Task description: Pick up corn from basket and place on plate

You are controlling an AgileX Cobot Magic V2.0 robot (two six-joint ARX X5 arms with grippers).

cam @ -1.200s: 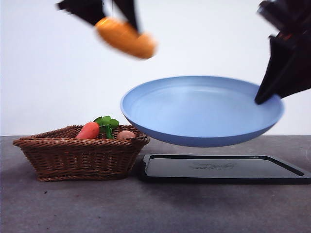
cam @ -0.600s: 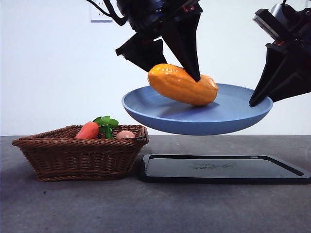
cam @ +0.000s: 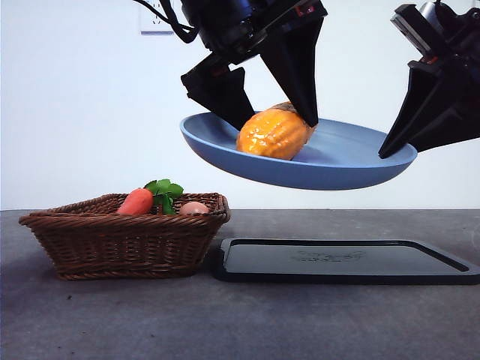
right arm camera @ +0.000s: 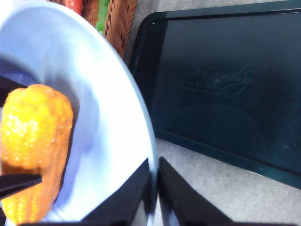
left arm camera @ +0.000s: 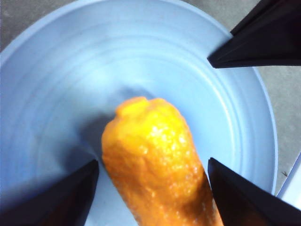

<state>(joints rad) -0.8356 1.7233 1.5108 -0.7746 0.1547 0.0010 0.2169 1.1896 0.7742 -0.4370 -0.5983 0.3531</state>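
The orange-yellow corn (cam: pixel 274 133) lies in the light-blue plate (cam: pixel 352 161), which hangs in the air above the black tray. My left gripper (cam: pixel 276 120) is over the plate, open. Its jaws straddle the corn (left arm camera: pixel 155 160) with slim gaps on both sides. My right gripper (cam: pixel 394 150) is shut on the plate's right rim and carries it. The right wrist view shows that gripper (right arm camera: pixel 154 174) pinching the rim of the plate (right arm camera: pixel 108 103), with the corn (right arm camera: pixel 35 141) beside it. The wicker basket (cam: pixel 124 240) stands on the table at the left.
A red-orange carrot (cam: pixel 137 201) with green leaves and a pale round item (cam: pixel 193 208) lie in the basket. The flat black tray (cam: pixel 345 259) sits on the grey table directly under the raised plate, close to the basket's right side.
The left gripper brought the corn down from the upper left onto the plate. In the last half second the corn turned end-on and settled lower in the plate, and the plate tilted slightly.
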